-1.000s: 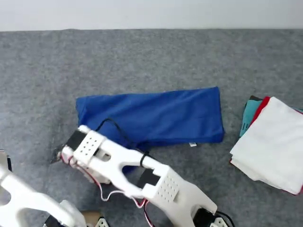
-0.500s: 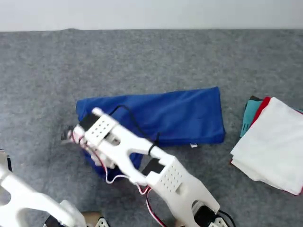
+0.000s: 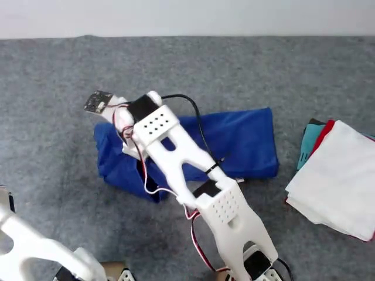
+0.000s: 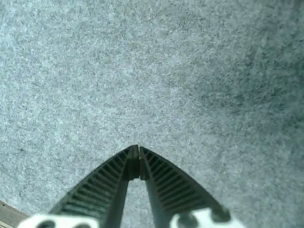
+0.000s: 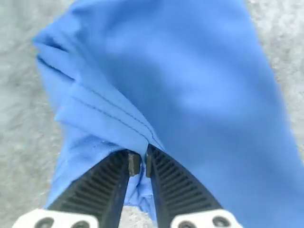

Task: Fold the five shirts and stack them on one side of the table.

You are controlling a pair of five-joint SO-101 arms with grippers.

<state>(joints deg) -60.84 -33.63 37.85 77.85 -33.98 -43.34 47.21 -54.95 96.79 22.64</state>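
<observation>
A blue shirt [image 3: 234,143], folded into a long strip, lies across the middle of the grey table. My right arm [image 3: 176,155] stretches over its left end. In the right wrist view my right gripper [image 5: 139,162] is shut on a stitched hem of the blue shirt [image 5: 180,85], and the cloth bunches up at the fingertips. The shirt's left end [image 3: 120,170] is lifted and rumpled under the arm. My left gripper [image 4: 138,153] is shut with nothing in it, above bare grey felt. The left arm [image 3: 23,246] stays at the near left corner.
A stack of folded shirts [image 3: 337,175] sits at the right edge, white on top with red [image 3: 321,136] and teal [image 3: 307,146] beneath. Grey felt [image 3: 234,70] covers the table, with free room at the back and on the far left.
My right arm has swung from the shirt's near left corner toward the far side, pulling the pinched blue hem up and over so that the left end bunches. The left arm has kept still.
</observation>
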